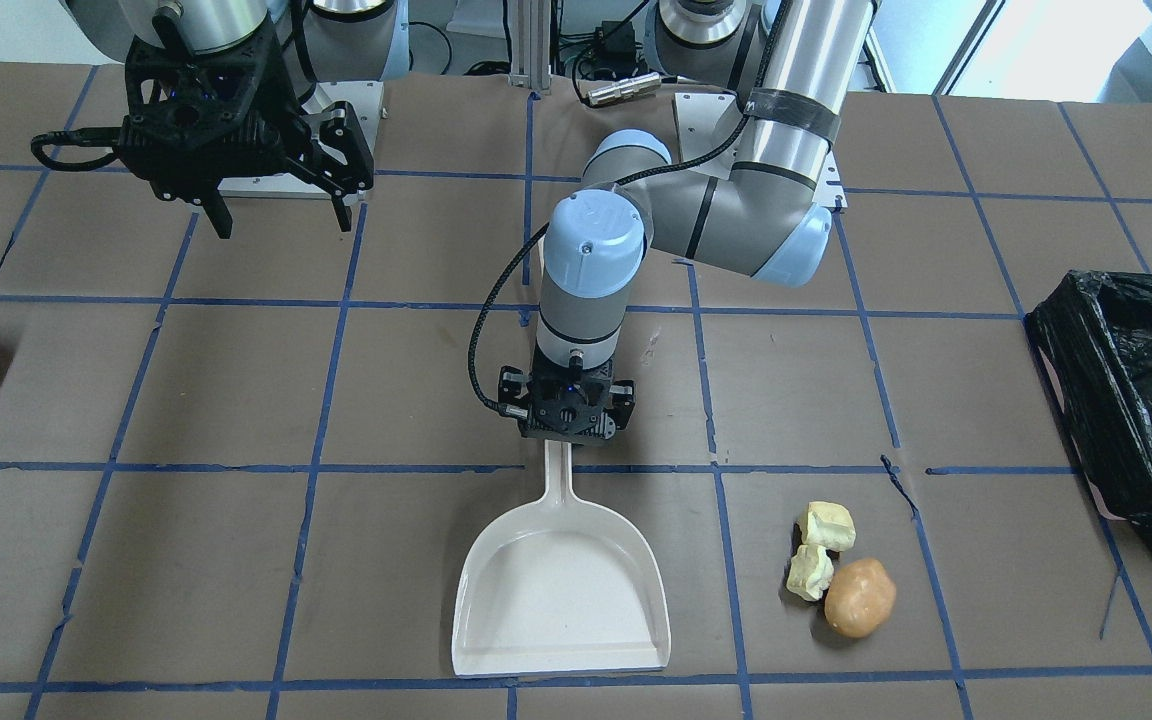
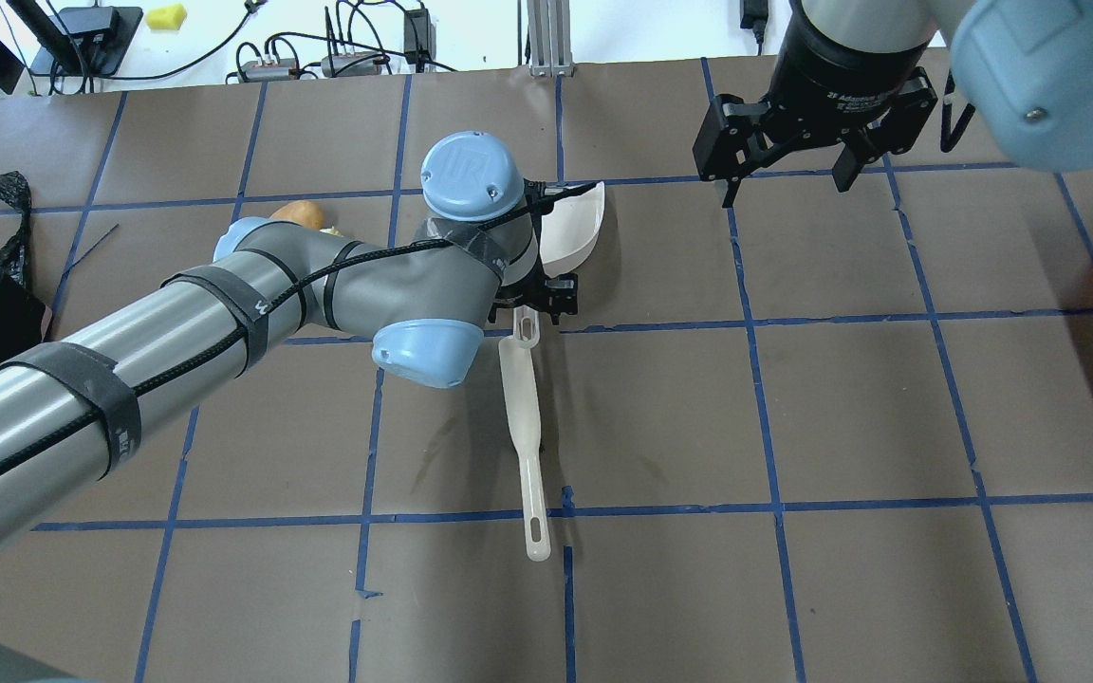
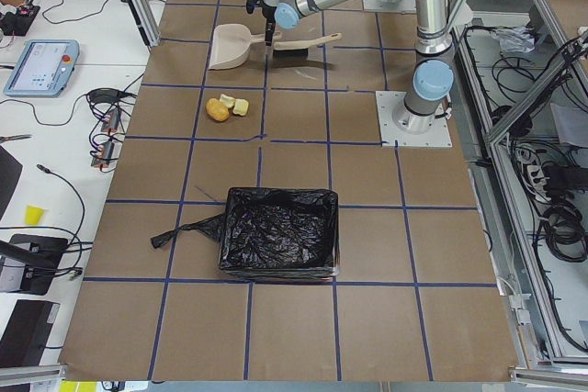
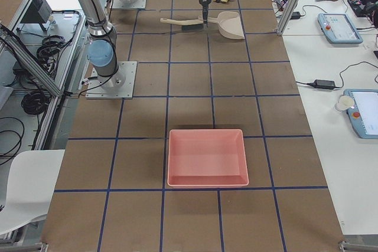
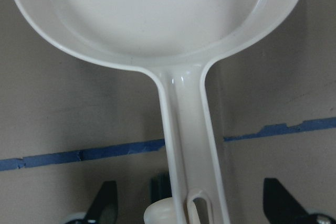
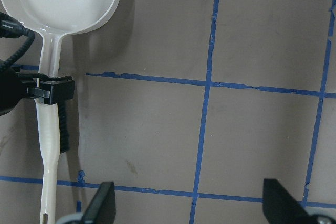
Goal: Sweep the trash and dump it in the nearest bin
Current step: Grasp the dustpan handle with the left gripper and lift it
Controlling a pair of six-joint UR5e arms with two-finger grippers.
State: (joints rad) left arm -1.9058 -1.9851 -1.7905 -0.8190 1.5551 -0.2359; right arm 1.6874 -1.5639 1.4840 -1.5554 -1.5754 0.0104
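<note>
The dustpan (image 1: 561, 590) was smooth cream plastic with a soft gloss, its inside catching highlights. The brush (image 2: 521, 398) had a paler, matt plastic handle and dark bristles. Crinkled, glossy black plastic film lined the bin (image 3: 278, 231). The tabletop (image 1: 216, 380) was matt brown paper crossed by blue tape (image 1: 236, 468), frayed in places. The yellow lumps (image 1: 828, 526) looked rough and spongy.

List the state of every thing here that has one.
Dustpan: empty, flat on table.
Brush: lying on table, not held.
Trash: three pieces on table, unswept.
Bin: open, no trash seen inside.
Tray: empty.
Left end effector: open, astride dustpan handle.
Right end effector: open, empty, above table.
</note>
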